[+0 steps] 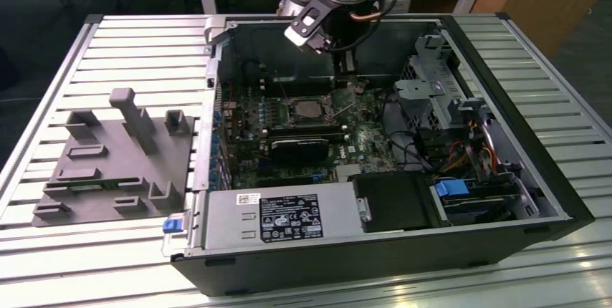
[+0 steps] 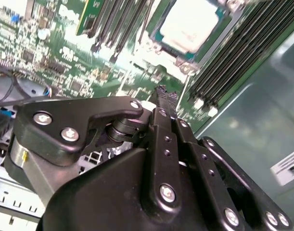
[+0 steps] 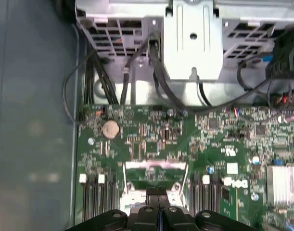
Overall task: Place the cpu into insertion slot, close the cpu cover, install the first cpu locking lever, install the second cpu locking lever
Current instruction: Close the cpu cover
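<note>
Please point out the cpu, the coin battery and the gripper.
cpu (image 2: 187, 26), second wrist view, its metal top.
coin battery (image 3: 110, 129), first wrist view, its face.
gripper (image 3: 157, 192), first wrist view, between its fingertips.

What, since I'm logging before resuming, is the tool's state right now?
Tool: closed, nothing visibly held.

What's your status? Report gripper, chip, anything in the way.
Gripper shut, empty, over the board. Chip seated in socket. Nothing between gripper and chip.
</note>
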Robot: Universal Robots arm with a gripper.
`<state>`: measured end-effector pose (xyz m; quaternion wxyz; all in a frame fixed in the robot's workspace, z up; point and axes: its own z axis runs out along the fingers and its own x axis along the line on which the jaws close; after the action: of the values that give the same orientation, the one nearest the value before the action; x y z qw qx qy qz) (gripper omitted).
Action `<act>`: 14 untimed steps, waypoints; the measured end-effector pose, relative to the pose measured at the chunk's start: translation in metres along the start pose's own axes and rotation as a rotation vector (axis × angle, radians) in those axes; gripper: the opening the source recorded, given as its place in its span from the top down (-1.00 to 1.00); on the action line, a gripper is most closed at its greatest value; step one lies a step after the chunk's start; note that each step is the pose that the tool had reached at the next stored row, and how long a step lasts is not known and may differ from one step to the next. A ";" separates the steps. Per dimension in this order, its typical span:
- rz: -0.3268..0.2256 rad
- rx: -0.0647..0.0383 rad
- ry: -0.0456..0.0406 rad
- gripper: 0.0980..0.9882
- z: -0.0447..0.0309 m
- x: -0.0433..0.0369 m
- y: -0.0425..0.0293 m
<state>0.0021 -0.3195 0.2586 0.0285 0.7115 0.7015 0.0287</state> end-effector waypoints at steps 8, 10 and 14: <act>0.000 0.002 0.0001 0.99 0.0020 0.0004 0.0239; 0.000 0.003 -0.0001 0.99 0.0024 0.0004 0.0295; 0.000 0.004 -0.0001 0.99 0.0037 0.0006 0.0430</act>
<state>0.0453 -0.3194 0.2585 0.0273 0.7115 0.7016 0.0274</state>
